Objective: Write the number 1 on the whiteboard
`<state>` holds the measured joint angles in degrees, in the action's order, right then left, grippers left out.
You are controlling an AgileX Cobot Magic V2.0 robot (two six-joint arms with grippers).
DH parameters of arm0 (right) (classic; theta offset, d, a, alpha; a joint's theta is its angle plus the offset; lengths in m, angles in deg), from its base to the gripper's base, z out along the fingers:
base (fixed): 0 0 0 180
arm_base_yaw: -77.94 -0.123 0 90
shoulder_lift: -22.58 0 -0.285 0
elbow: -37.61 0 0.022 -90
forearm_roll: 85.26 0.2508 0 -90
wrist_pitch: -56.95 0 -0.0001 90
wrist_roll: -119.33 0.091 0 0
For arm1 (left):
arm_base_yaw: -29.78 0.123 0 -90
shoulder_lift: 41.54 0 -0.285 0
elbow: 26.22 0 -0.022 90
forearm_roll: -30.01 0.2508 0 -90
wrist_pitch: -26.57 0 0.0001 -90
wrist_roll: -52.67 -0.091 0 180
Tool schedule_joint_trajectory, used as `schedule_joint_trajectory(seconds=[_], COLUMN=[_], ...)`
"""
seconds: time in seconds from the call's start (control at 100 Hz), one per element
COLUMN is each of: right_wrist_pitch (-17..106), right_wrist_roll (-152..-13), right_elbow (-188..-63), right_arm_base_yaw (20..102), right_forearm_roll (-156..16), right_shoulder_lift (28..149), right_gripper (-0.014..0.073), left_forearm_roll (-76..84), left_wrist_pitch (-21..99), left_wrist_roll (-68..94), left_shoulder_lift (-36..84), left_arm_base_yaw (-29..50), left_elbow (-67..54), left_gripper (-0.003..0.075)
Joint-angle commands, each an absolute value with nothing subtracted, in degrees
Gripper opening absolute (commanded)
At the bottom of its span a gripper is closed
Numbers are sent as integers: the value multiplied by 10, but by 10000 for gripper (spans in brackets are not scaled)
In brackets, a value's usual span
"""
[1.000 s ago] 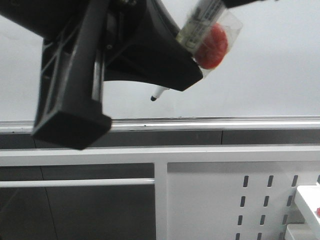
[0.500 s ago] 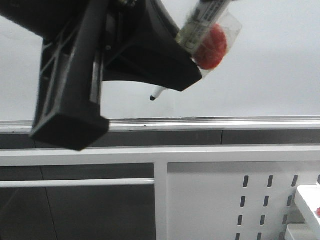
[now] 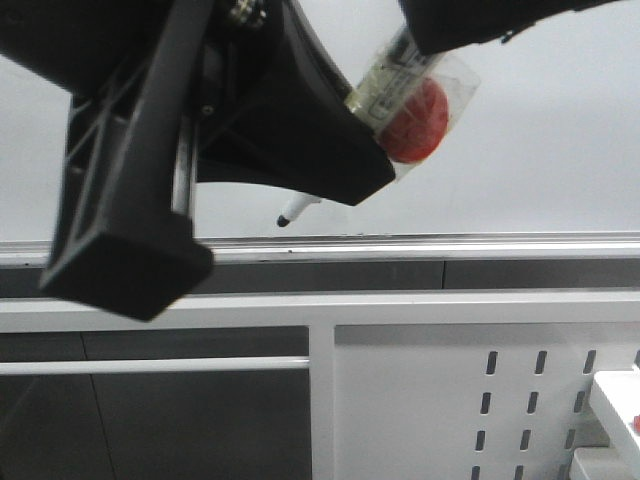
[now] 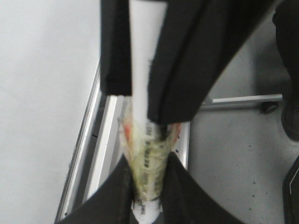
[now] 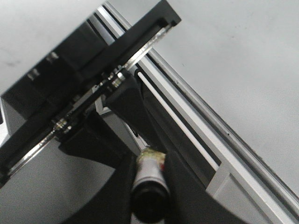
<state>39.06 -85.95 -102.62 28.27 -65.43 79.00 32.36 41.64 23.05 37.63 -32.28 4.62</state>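
The whiteboard fills the background, pale and glossy; no number 1 shows on it. A white marker, wrapped in clear tape with a red disc, slants down to the left. Its dark tip hangs just above the board's silver rail. My left gripper is shut on the marker's barrel. My right gripper is shut on the same marker near its black end. In the front view the left gripper's black fingers hide the marker's middle.
Below the rail runs a white frame beam with a perforated white panel at the lower right. A white object sits at the right edge. Grey floor lies beyond the board in the left wrist view.
The marker tip has moved down and to the left, closer to the rail. The left gripper shifted the same way, and the right gripper shows more at the top.
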Motion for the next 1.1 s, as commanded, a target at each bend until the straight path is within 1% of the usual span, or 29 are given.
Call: schedule_joint_trajectory(seconds=[0.0, 0.02, 0.05, 0.06, 0.07, 0.1, 0.12, 0.17, 0.22, 0.27, 0.46, 0.52, 0.59, 0.64, 0.76, 0.8, 0.87, 0.94, 1.03, 1.09], right_wrist_pitch=[421, 422, 424, 425, 425, 429, 432, 440, 450, 454, 479, 492, 519, 557, 698, 742, 774, 776, 775, 786], right_wrist_roll=[-851, -851, -851, -851, -851, -851, -851, -851, -851, -851, -851, -851, -851, -851, -856, -878, -944, -1010, -1086, -1107], right_elbow=[-1048, -1048, -1048, -1048, -1048, -1048, -1048, -1048, -1047, -1046, -1033, -1023, -1007, -990, -956, -950, -949, -949, -949, -949], right_arm_base_yaw=[280, 280, 280, 280, 280, 280, 280, 280, 280, 280, 280, 280, 281, 281, 281, 281, 281, 281, 281, 281], right_forearm_roll=[-633, -638, -647, -649, -652, -656, -657, -660, -668, -676, -696, -700, -700, -703, -703, -703, -703, -703, -703, -703], right_shoulder_lift=[788, 788, 788, 787, 787, 785, 782, 777, 768, 763, 735, 728, 718, 711, 707, 711, 724, 746, 775, 792], right_gripper=[-73, -71, -69, -69, -69, -69, -69, -69, -69, -69, -68, -68, -68, -68, -68, -68, -68, -69, -69, -69], left_forearm_roll=[318, 306, 295, 288, 283, 269, 259, 239, 229, 225, 180, 165, 167, 178, 244, 273, 317, 344, 353, 353], left_wrist_pitch=[363, 363, 364, 365, 366, 369, 372, 383, 400, 423, 489, 492, 491, 491, 491, 490, 487, 487, 487, 487], left_wrist_roll=[218, 218, 218, 218, 218, 218, 218, 218, 218, 218, 221, 224, 250, 268, 341, 373, 430, 475, 487, 487], left_shoulder_lift=[356, 355, 354, 352, 350, 348, 344, 336, 323, 310, 226, 184, 129, 86, -28, -68, -132, -190, -252, -284], left_arm_base_yaw=[-328, -328, -328, -328, -328, -328, -328, -328, -328, -328, -328, -328, -327, -321, -291, -276, -249, -222, -190, -171], left_elbow=[26, 26, 26, 26, 26, 26, 26, 26, 26, 26, 34, 45, 62, 75, 118, 133, 155, 172, 186, 193], left_gripper=[55, 99, 138, 180, 180, 255, 285, 391, 452, 477, 472, 446, 369, 289, 43, -19, -20, -20, -20, -20])
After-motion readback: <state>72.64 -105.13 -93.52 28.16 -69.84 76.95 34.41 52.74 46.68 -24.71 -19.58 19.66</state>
